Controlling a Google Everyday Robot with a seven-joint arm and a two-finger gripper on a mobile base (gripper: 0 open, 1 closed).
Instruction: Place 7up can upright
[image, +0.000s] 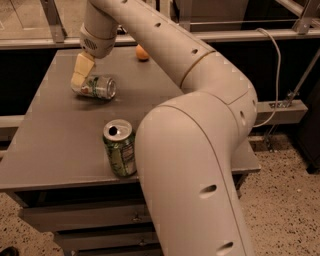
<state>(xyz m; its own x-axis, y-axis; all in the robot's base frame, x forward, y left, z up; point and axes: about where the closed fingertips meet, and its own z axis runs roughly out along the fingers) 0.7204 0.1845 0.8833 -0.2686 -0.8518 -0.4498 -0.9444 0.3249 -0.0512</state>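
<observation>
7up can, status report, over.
Gripper at one end of the 7up can. Can lying on its side. Green can upright, apart, not blocking.

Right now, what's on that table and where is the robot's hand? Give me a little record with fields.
7up can: lying on its side, far left part of the table
green can: upright, near the front edge
orange: near the far edge
gripper: at the 7up can's left end
table: gray
task: 7up can not yet upright
</observation>
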